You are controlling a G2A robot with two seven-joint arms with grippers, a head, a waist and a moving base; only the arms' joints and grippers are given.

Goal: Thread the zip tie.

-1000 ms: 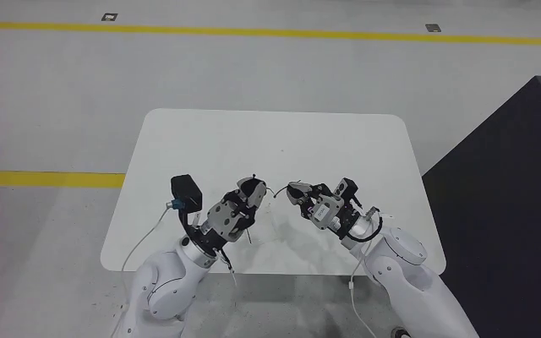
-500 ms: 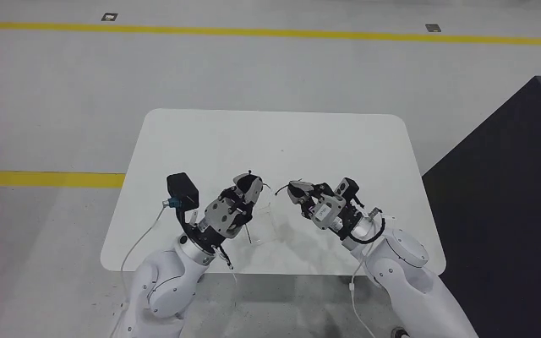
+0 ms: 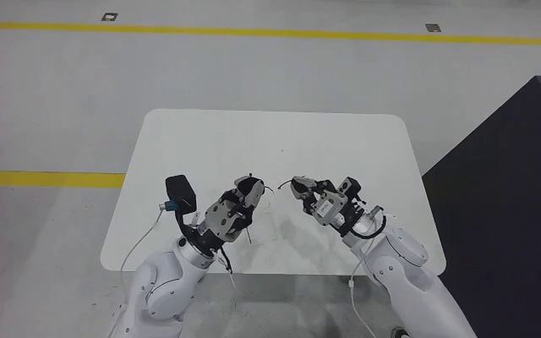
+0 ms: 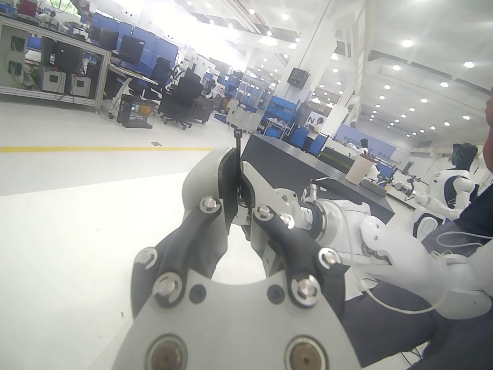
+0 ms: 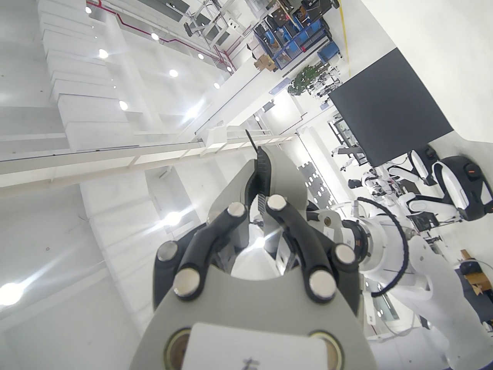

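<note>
Alignment step: left gripper (image 4: 235, 165) clamps the zip tie (image 4: 238, 145) below its head (image 4: 238, 132), right gripper (image 5: 262, 165) pinches the tail (image 5: 250, 138); both ends sit apart above the table (image 3: 338, 135). Next, likely, steer tail into head slot

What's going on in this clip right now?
Both arms hold a zip tie above the white table. The left gripper is shut on its head end, the right gripper on its pointed tail. The two ends face each other with a gap between; the tail is not yet threaded.
</note>
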